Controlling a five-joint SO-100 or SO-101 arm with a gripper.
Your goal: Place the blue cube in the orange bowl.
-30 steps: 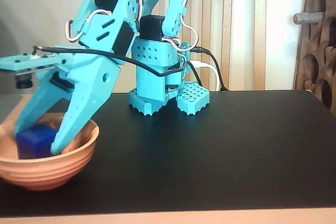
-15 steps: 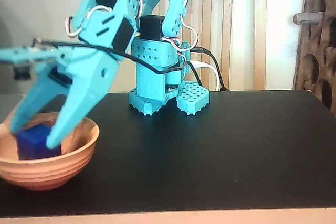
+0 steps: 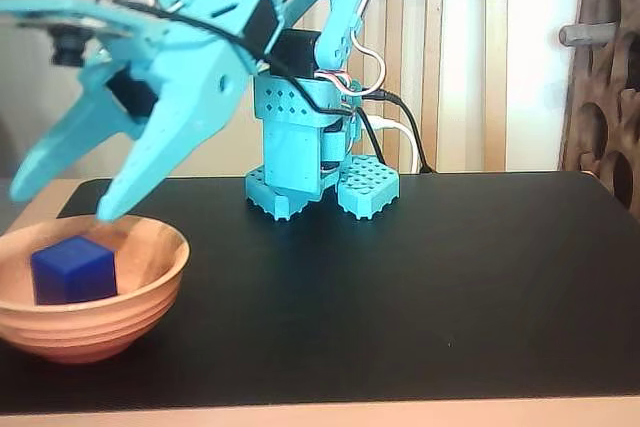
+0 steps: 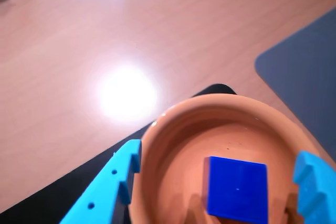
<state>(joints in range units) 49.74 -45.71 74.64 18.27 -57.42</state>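
STEP: release done, retreat phase | blue cube (image 3: 73, 269) lower left of fixed view, resting inside orange bowl (image 3: 150, 305) | gripper (image 3: 65, 190) spread apart, empty, above the bowl | NEXT: probably lift clear without clipping the rim.

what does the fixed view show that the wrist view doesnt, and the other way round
Only the fixed view shows the arm's base, the black mat's far side, the bowl's ridged outside and the slatted wall behind. Only the wrist view shows the bright glare spot on the pale wooden tabletop beyond the mat. Both show the blue cube lying in the orange bowl and the open gripper above it, apart from the cube.
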